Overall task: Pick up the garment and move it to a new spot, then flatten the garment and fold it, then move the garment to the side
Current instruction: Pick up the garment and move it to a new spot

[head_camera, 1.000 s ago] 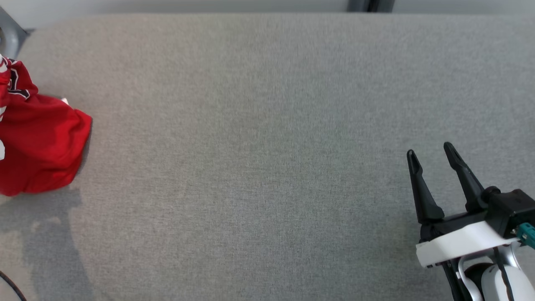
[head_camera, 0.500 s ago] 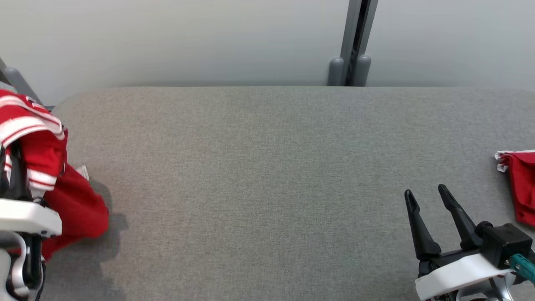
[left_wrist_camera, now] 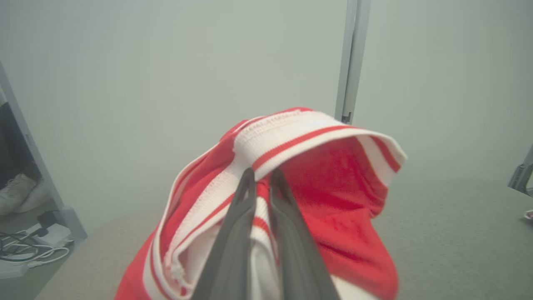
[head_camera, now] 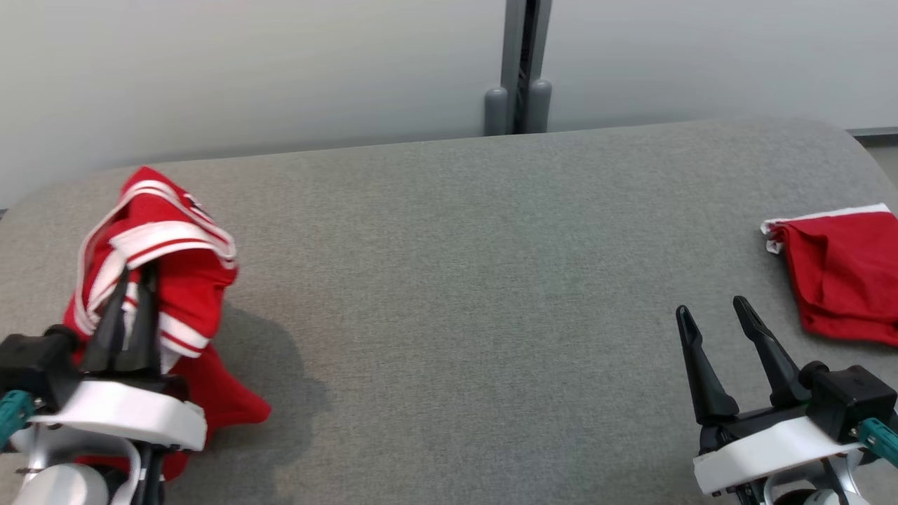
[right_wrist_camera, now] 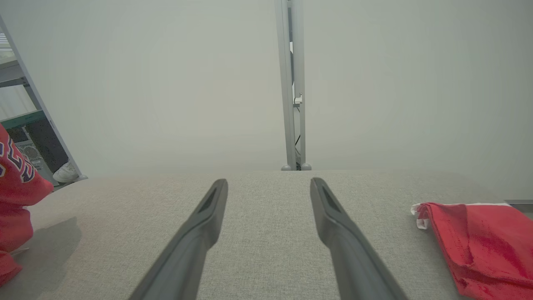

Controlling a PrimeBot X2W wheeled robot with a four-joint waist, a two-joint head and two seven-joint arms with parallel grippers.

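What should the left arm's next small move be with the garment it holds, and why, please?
Probably lift a little higher and carry it rightward toward the bare middle of the table. The left gripper is shut on the striped edge of the garment at the table's left end, its lower folds seem to rest on the surface, and the right gripper waits open near another red cloth.

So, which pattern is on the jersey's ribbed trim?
The trim is white with red stripes; left wrist view shows it best.
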